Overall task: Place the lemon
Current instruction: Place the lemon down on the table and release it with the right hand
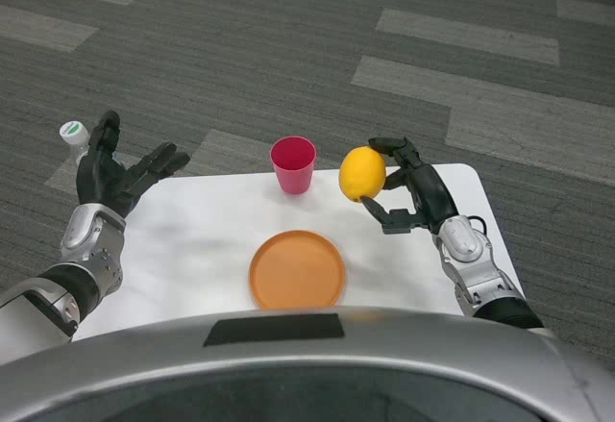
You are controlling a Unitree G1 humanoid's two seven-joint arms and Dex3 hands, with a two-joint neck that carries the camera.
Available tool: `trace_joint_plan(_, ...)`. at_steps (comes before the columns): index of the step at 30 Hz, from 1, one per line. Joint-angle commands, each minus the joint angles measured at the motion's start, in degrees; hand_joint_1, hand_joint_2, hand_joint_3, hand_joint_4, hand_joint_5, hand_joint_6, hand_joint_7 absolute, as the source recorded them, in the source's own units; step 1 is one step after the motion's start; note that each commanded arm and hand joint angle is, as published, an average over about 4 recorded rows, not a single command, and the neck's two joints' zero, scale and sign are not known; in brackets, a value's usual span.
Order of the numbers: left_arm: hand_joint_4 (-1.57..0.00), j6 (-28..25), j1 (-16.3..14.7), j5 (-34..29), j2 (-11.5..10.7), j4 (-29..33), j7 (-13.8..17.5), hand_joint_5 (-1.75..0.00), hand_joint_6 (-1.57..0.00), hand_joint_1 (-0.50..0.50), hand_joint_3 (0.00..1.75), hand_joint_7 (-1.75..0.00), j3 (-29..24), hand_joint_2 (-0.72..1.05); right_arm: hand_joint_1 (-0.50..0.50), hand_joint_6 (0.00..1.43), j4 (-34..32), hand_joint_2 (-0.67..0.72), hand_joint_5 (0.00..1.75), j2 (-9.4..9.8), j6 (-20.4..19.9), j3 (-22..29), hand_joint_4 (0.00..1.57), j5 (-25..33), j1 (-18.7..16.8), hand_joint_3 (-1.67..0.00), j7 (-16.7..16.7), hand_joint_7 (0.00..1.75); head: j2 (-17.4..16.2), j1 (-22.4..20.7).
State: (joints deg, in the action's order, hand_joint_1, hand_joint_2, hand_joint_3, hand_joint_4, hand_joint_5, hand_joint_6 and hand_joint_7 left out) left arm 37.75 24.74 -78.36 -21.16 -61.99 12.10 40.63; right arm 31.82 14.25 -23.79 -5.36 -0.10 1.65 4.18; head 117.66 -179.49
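Right hand (408,191) grasps the lemon (362,173) right of centre, its long axis upright; smooth, bright yellow. Left hand (120,172) spread, empty, at left.

You have a lemon (362,173) with a finely dimpled, matt yellow skin, held by the right hand (408,191), whose black fingers look like hard matt plastic. The left hand (117,173) has the same finish. Both forearms read as brushed silver metal with a soft sheen. The pink cup (293,164) and orange plate (297,269) look like smooth plastic. The white table (192,239) is smooth and slightly glossy; the grey carpet (288,47) is rough and ribbed.
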Motion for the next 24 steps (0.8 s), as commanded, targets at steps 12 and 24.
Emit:
trace_joint_plan(12,-0.07,-0.04,0.93,-0.39,-0.72,0.02,0.11,0.0,0.0,0.5,0.09,0.0,-0.12,0.52,-0.33,0.43,7.46,-0.6,1.75,1.3,-0.73,2.85,0.2,0.15,-1.21,-1.35,0.83,0.84,-1.16,0.41)
trace_joint_plan(24,-0.07,-0.17,0.93,-0.39,-0.72,-0.15,0.02,0.0,0.0,0.5,0.09,0.0,-0.03,0.52,-0.33,0.25,21.44,-0.6,1.75,1.7,-0.73,2.9,0.06,-3.24,1.07,-1.29,5.09,0.84,-3.03,1.39)
